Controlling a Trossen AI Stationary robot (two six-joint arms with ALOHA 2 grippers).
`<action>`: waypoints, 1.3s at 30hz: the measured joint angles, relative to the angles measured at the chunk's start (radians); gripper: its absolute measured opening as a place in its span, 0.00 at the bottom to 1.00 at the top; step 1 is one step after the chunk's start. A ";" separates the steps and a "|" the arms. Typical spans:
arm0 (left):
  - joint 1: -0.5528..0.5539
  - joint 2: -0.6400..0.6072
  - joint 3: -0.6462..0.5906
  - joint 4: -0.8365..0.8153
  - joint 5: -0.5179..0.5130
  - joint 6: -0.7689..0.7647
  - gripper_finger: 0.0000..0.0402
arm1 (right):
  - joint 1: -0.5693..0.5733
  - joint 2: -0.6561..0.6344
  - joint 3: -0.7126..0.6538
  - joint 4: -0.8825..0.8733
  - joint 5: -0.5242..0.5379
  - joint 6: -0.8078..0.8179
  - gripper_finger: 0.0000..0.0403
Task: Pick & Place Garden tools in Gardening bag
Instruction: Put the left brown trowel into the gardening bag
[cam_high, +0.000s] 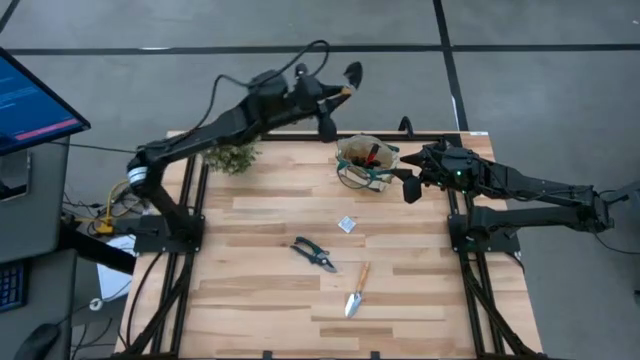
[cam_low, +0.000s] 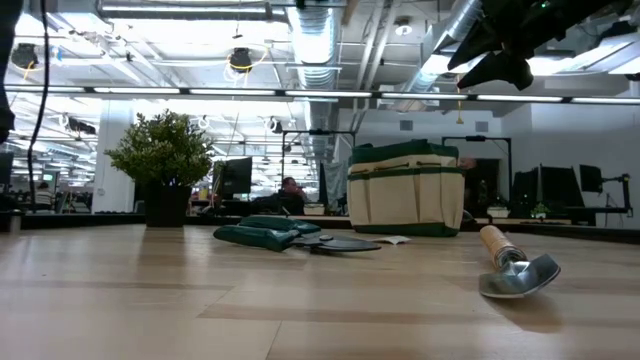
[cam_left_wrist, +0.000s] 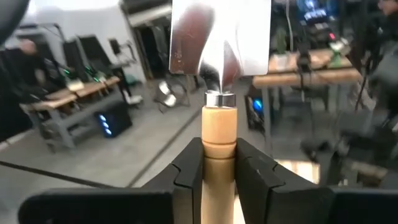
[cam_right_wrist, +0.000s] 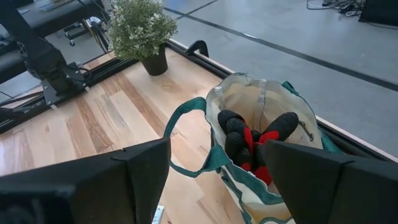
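My left gripper (cam_high: 335, 97) is raised over the table's far edge, just far-left of the gardening bag (cam_high: 365, 162), and is shut on a wooden-handled tool with a silver blade (cam_left_wrist: 221, 37). The tan bag with green trim stands upright at the far right, and a red-and-black item (cam_right_wrist: 255, 146) lies inside it. My right gripper (cam_high: 410, 188) is open and empty, close to the bag's right side and above it. The dark-handled pruning shears (cam_high: 313, 253) and a silver trowel with a wooden handle (cam_high: 356, 292) lie flat on the table. My left gripper pinches the tool's wooden handle (cam_left_wrist: 219, 140) between its two fingers, just behind the metal collar. The handle runs along the fingers, and the blade sticks out past the fingertips. The tool is lifted clear of the table.
A bushy potted plant (cam_high: 232, 155) stands at the far left. A small white packet (cam_high: 346, 224) lies mid-table, between the bag and the shears. A monitor (cam_high: 30, 100) stands off the table's left side. Bare wood shows along the near and left parts of the table.
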 joint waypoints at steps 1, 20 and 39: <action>0.019 0.020 0.000 0.002 0.033 0.000 0.16 | 0.000 0.000 0.000 0.000 0.000 0.000 0.62; 0.075 0.374 0.000 0.007 0.288 0.328 0.16 | 0.000 0.000 0.000 -0.024 0.005 0.050 0.62; 0.071 0.408 -0.010 0.027 0.303 0.332 0.16 | 0.000 0.000 0.000 -0.034 0.006 0.053 0.62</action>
